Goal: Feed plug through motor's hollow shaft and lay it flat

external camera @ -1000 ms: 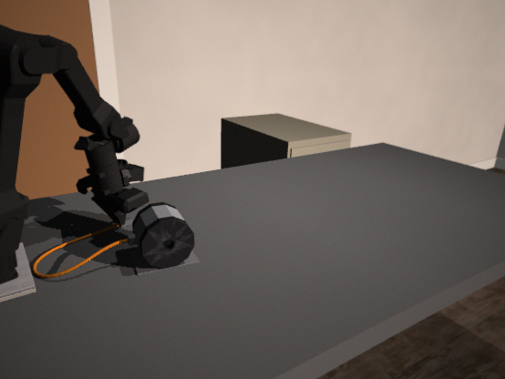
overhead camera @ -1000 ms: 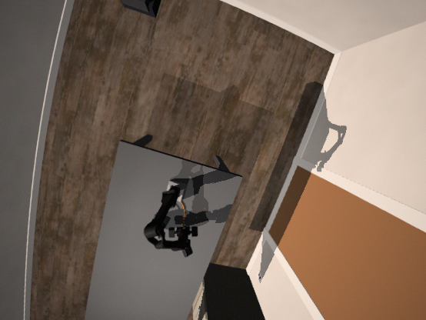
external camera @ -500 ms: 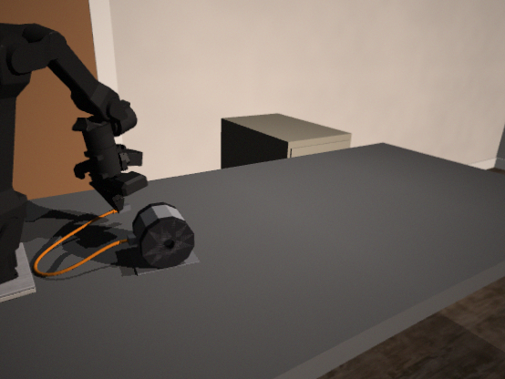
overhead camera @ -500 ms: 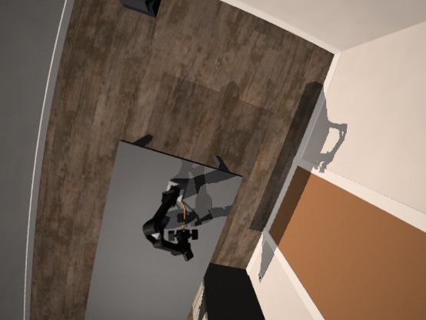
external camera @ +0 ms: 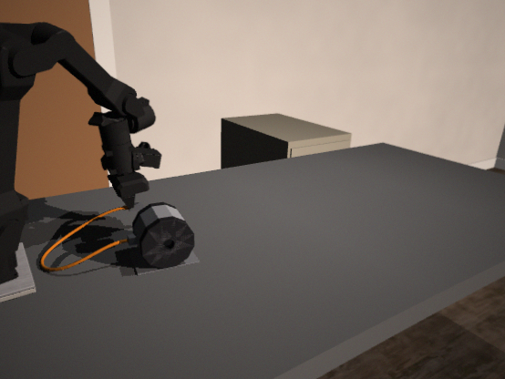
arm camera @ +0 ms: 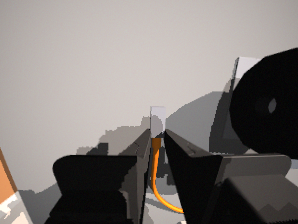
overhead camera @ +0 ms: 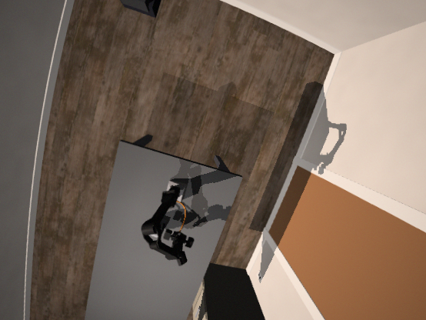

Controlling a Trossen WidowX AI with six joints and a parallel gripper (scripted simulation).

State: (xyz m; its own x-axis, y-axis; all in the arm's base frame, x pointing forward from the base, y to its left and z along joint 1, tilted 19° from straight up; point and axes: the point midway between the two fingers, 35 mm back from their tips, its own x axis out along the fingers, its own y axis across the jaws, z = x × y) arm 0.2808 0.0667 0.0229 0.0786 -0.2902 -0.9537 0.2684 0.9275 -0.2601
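The dark motor [external camera: 164, 234] [arm camera: 267, 107] lies on its side on a grey pad [external camera: 191, 260], its hollow shaft hole [external camera: 169, 244] facing the front. An orange cable [external camera: 73, 232] [arm camera: 156, 172] [overhead camera: 183, 211] loops on the table from the motor's back end round to my gripper. My gripper [external camera: 128, 203] [arm camera: 156, 133] is shut on the small white plug [arm camera: 157, 120], which sticks out past the fingertips. It holds the plug a little above the table, just behind and left of the motor's back end. In the top view the arm [overhead camera: 165, 231] hides the motor.
The grey table [external camera: 342, 228] [overhead camera: 127, 238] carries the arm's base plate [external camera: 18, 278] at the left edge. A cabinet [external camera: 283, 137] stands behind the table. The wooden floor [overhead camera: 154, 77] lies around it.
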